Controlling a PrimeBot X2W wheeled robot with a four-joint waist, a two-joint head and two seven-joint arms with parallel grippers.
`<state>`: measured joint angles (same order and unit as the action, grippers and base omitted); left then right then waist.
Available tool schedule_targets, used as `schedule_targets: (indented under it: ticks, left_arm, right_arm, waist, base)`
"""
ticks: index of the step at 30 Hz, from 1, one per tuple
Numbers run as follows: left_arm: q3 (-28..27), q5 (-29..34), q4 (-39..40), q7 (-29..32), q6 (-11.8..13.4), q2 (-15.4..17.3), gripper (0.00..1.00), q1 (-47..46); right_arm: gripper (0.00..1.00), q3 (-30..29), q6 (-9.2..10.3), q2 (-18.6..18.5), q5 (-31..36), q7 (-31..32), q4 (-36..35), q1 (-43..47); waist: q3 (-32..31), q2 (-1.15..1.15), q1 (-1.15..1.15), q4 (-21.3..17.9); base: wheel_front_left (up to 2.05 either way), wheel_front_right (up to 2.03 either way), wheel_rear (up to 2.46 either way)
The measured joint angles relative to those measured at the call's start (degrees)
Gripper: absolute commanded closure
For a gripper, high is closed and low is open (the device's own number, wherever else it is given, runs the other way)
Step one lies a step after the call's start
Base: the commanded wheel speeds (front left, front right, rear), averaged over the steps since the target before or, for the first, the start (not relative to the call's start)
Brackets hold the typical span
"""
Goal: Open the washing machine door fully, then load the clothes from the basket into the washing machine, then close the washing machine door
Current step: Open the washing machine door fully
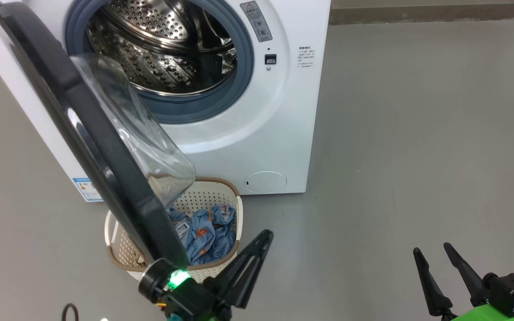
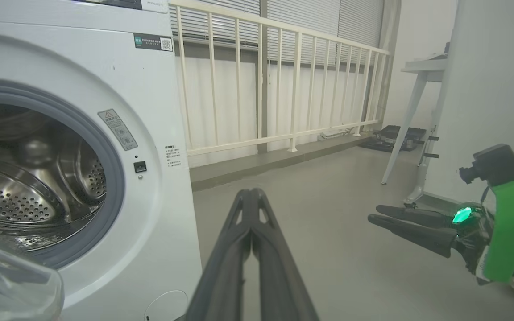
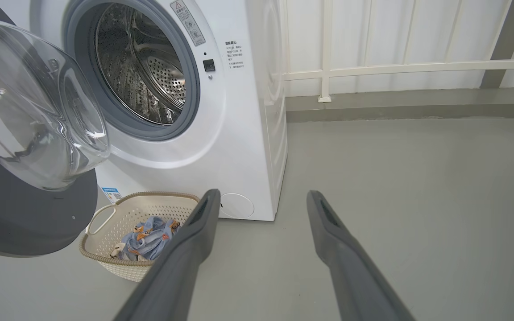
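door (image 1: 103,147) edge overhanging basket (image 1: 212,198) rim, grey floor (image 1: 417,133) stretching right

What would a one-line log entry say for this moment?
washing machine door open | clothes in basket | left gripper shut, empty | right gripper open, empty

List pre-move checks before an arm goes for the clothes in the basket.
1. The washing machine door stands wide open, mouth unblocked: ok.
2. The drum has no fabric in sight: ok.
3. The clothes lie in the basket: ok.
4. Clear path to the basket: not ok. In the head view the door covers its left part, so probably approach from the right.
5. The right gripper is open and empty: ok.
6. The left gripper is shut on nothing, near the door's lower edge: not ok for grasping.
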<state>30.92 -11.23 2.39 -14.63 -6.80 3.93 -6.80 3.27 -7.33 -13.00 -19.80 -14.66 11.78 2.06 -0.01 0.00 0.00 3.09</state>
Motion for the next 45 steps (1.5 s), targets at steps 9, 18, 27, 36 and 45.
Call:
schedule_targets:
  ticks: [9,18,27,36,45]
  left_arm:
    - [-3.75,-0.63,-5.49,-0.01,0.07,-0.23,1.00,0.01]
    - [-7.15,-0.78,-10.77,-0.01,-0.03,-0.43,1.00,-0.89]
    - [-8.82,-0.78,-12.32,-0.01,-0.10,-1.07,1.00,-2.66]
    - [-10.65,-1.74,-15.23,-0.01,-0.03,-1.19,1.00,-3.09]
    - [-11.70,-1.70,-16.92,-0.01,1.55,-1.99,1.00,-3.69]
  right_arm:
    - [0.00,0.19,0.00,-0.19,-0.01,0.00,0.01,-0.14]
    - [0.00,0.75,0.00,-0.40,-0.75,0.00,0.00,-1.59]
    - [0.00,0.74,0.00,-0.75,-1.47,0.00,0.29,-2.22]
    - [0.00,0.76,0.00,-0.68,-1.55,0.00,0.83,-3.27]
    - [0.00,1.30,0.00,-0.51,-1.97,0.00,1.42,-3.33]
  waist:
    - [0.91,0.00,0.00,0.52]
    - [3.00,0.00,0.00,0.54]
    - [4.11,0.00,0.00,0.64]
    - [4.58,0.00,0.00,1.57]
    - [4.25,0.00,0.00,3.28]
  base:
    - [0.00,0.00,0.00]
    - [0.00,0.00,0.00]
    - [0.00,0.00,0.00]
    - [0.00,0.00,0.00]
    - [0.00,0.00,0.00]
